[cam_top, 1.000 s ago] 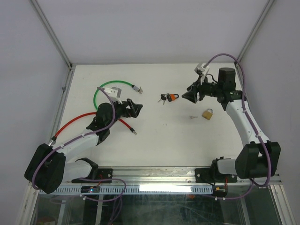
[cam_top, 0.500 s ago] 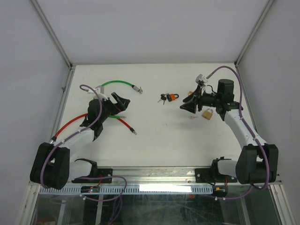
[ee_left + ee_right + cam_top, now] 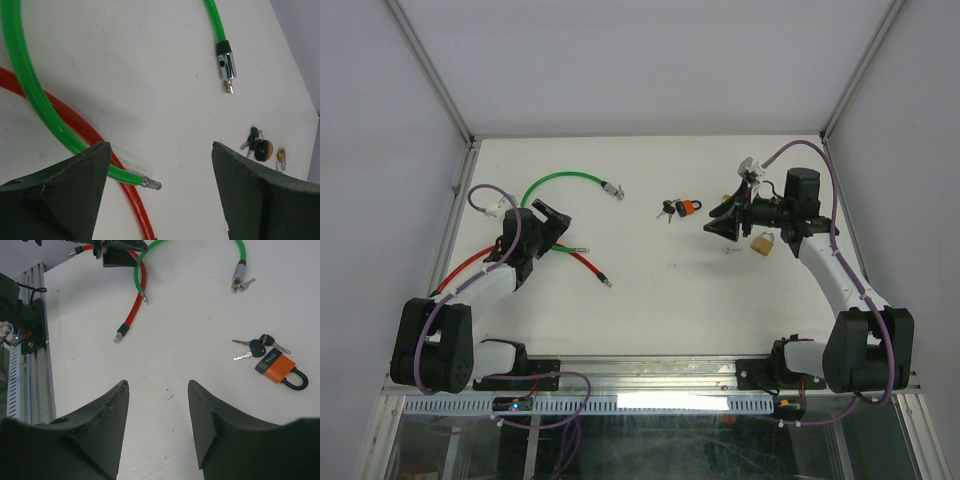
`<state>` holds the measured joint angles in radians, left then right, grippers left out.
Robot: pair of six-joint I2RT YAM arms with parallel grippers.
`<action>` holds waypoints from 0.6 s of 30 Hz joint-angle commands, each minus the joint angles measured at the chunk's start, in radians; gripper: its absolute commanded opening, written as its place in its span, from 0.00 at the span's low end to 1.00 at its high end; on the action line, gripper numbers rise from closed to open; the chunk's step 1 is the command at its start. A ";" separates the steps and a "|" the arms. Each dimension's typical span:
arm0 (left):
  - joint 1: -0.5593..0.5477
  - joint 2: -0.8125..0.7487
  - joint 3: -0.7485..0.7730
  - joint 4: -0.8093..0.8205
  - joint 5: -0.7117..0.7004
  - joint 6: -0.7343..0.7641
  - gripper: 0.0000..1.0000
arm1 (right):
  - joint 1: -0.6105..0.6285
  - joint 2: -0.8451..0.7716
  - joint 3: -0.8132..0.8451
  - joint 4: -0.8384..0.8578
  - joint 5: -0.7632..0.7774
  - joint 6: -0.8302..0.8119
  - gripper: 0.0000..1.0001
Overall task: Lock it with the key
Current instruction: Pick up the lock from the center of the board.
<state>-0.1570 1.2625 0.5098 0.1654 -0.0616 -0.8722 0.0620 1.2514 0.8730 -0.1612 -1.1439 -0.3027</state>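
Observation:
An orange padlock (image 3: 688, 208) with a bunch of black-headed keys (image 3: 668, 209) lies at the table's middle back; it also shows in the right wrist view (image 3: 272, 365) with its keys (image 3: 257, 346). A brass padlock (image 3: 763, 242) lies under the right arm, with a small loose key (image 3: 731, 250) beside it. My right gripper (image 3: 718, 223) (image 3: 157, 384) is open and empty, just right of the orange padlock. My left gripper (image 3: 550, 218) (image 3: 161, 146) is open and empty, over the pin end (image 3: 150, 183) of a green cable lock (image 3: 560, 179).
The green cable's lock head (image 3: 612, 188) (image 3: 226, 65) has a key in it. A red cable (image 3: 585, 262) (image 3: 75, 122) lies across the table's left side, under the green one. Metal frame posts and white walls ring the table.
My left gripper has drawn back to the left, away from the table's middle. My right gripper came a little toward the table's front, then held still.

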 commanded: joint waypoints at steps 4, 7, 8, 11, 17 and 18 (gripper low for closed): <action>0.000 0.014 0.097 -0.177 -0.201 -0.066 0.80 | -0.006 -0.012 0.006 0.044 -0.031 0.014 0.52; 0.000 0.034 0.124 -0.229 -0.256 -0.082 0.75 | -0.005 -0.010 0.006 0.045 -0.030 0.014 0.52; 0.000 0.044 0.132 -0.240 -0.263 -0.084 0.72 | -0.005 -0.010 0.005 0.046 -0.030 0.015 0.52; 0.000 0.089 0.168 -0.272 -0.268 -0.087 0.65 | -0.006 -0.009 0.003 0.048 -0.030 0.016 0.52; 0.000 0.198 0.242 -0.359 -0.292 -0.105 0.60 | -0.006 -0.011 0.001 0.049 -0.026 0.014 0.52; 0.000 0.207 0.244 -0.365 -0.295 -0.106 0.60 | -0.007 -0.010 0.001 0.049 -0.027 0.014 0.52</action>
<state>-0.1570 1.4284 0.7013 -0.1558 -0.3199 -0.9562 0.0620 1.2514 0.8726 -0.1574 -1.1492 -0.2932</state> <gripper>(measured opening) 0.606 0.525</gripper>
